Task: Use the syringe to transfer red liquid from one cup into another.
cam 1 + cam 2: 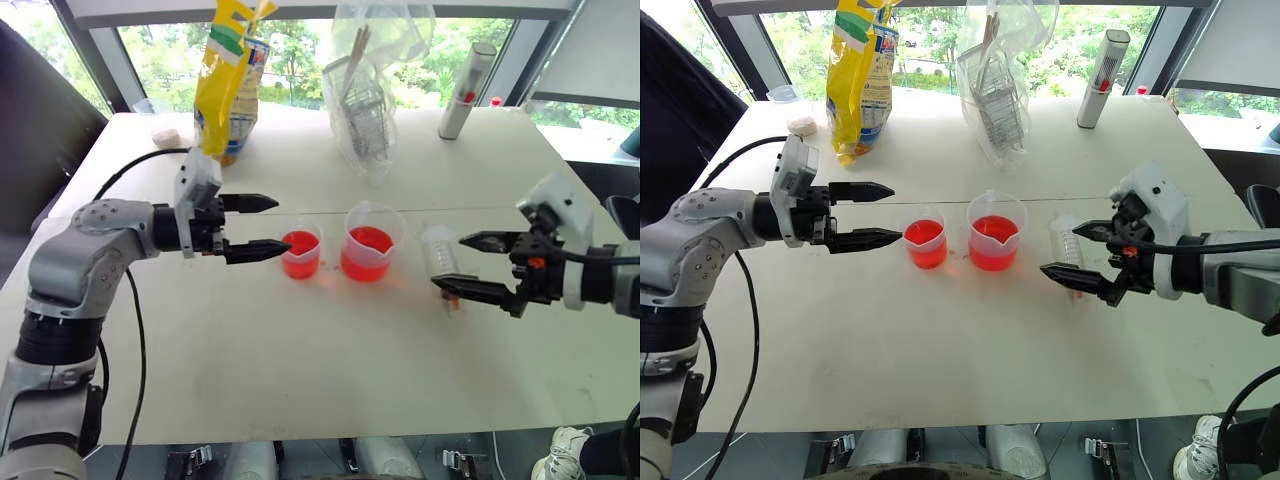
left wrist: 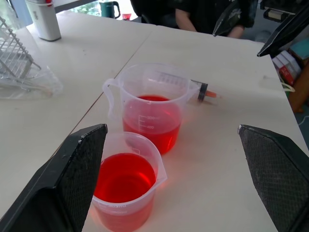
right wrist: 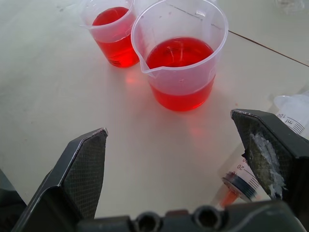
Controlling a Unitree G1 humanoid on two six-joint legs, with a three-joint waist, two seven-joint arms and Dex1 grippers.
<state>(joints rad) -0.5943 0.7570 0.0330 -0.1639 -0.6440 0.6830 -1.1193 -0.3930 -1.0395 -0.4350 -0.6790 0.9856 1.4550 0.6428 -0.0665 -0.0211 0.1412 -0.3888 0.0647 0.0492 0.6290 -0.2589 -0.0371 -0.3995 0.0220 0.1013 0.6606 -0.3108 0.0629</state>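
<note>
the syringe [image 1: 441, 258] lies on the table beneath the open right end effector [image 1: 472, 263].

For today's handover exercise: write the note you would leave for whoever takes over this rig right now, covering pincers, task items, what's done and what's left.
Left pincer: open, empty, beside the smaller cup.
Right pincer: open, empty, hovering by the syringe.
The syringe lies on the table, to the right of the larger cup.
Both cups stand upright side by side, each holding red liquid.
Done: nothing gripped yet.
Left: pick up the syringe, draw from the larger cup, empty it into the smaller one.
</note>
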